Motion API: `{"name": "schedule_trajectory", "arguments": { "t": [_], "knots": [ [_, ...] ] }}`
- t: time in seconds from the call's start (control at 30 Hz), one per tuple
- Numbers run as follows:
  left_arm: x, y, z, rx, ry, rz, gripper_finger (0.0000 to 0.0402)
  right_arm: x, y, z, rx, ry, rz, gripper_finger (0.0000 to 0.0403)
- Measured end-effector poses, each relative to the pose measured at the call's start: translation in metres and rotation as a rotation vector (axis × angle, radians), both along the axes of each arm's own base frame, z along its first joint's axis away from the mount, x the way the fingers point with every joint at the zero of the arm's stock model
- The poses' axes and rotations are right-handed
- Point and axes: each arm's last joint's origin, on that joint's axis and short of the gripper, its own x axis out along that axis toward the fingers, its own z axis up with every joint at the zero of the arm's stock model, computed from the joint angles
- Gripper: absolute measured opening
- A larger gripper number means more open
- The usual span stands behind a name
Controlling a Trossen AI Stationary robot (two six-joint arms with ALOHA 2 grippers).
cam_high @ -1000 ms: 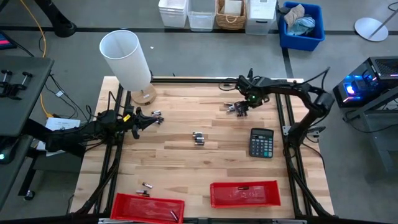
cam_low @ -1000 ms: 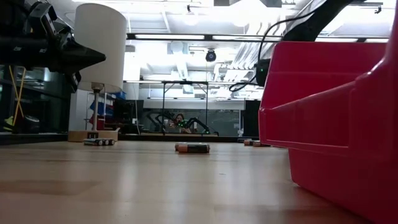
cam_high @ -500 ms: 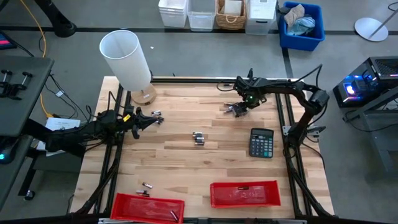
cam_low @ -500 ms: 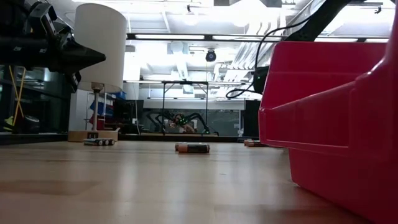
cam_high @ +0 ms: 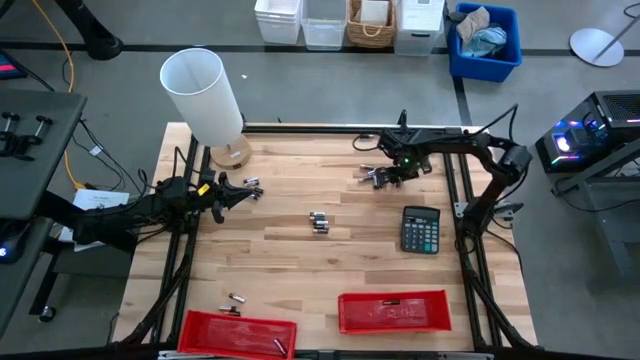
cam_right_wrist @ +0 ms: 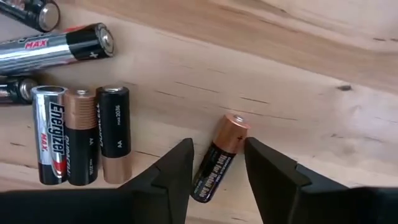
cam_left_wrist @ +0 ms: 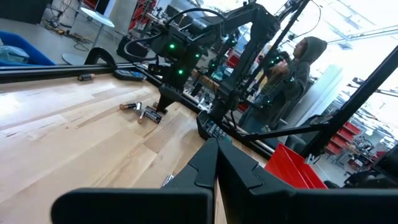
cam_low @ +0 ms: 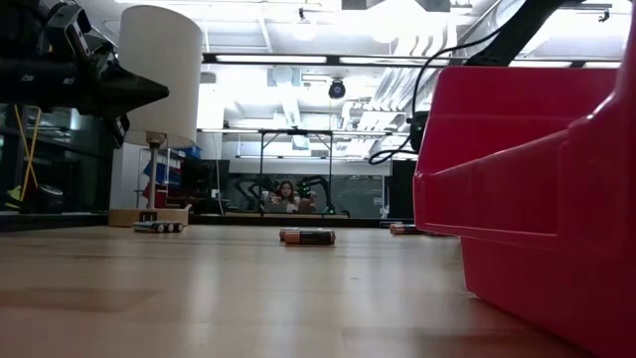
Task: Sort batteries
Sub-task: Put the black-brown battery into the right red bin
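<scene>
Right end effector [cam_right_wrist: 214,163] is down at the surface's [cam_high: 300,260] 1 o'clock cluster, fingers parted narrowly around one copper-top battery [cam_right_wrist: 219,158], not visibly clamped. Other batteries [cam_right_wrist: 81,134] lie just beside it. Left end effector [cam_high: 243,191] closed, idle at 9 o'clock.

Small cylindrical batteries [cam_right_wrist: 81,134], copper-and-black or silver-and-black, lying flat on the wooden surface [cam_high: 300,260]: three side by side, one copper-topped cell [cam_right_wrist: 219,157] apart, others scattered in clusters [cam_high: 319,222]

Glossy metallic batteries [cam_right_wrist: 94,138], matt wooden table [cam_high: 290,255]
</scene>
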Motion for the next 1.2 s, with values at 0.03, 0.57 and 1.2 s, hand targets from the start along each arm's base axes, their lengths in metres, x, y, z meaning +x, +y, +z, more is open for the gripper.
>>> {"name": "schedule_trajectory", "arguments": {
  "t": [0.03, 0.57, 1.2],
  "knots": [
    [0.0, 0.0, 0.0, 0.0, 0.0, 0.0, 0.0, -0.001, 0.002, -0.002, -0.006, 0.001, 0.004, 0.0139],
    [0.0, 0.0, 0.0, 0.0, 0.0, 0.0, 0.0, -0.007, 0.079, 0.135, -0.051, -0.585, 0.489, 0.0031],
    [0.0, 0.0, 0.0, 0.0, 0.001, 0.0, 0.0, 0.015, 0.324, 0.114, 0.627, -0.716, 1.271, 0.0031]
  ]
}}
